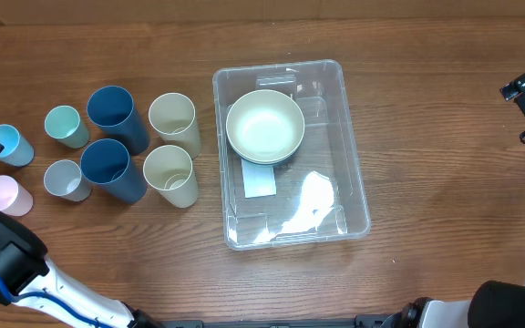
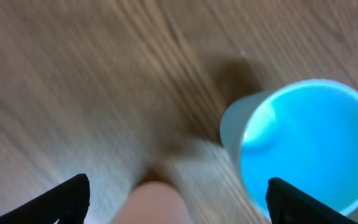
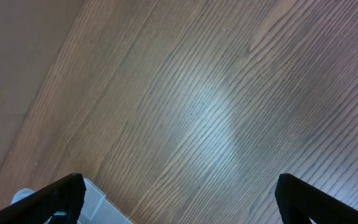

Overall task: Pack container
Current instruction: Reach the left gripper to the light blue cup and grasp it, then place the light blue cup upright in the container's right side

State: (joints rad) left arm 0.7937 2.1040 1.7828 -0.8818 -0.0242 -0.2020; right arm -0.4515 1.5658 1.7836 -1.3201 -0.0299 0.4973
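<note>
Jaws stand wide apart on my left gripper (image 2: 176, 193) and right gripper (image 3: 179, 190), nothing held. Pink cup (image 2: 157, 202) sits under my left gripper, light blue cup (image 2: 303, 143) just beside it; container (image 1: 357, 164) lies between both grippers, well apart from each.

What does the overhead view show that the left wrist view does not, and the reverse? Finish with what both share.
Only overhead: the clear container holding a cream bowl; two dark blue cups, two cream cups, a mint cup and a grey cup. Only left wrist: the left hand with its fingers spread wide, close up. Both: the light blue cup, the pink cup and the wooden table.
</note>
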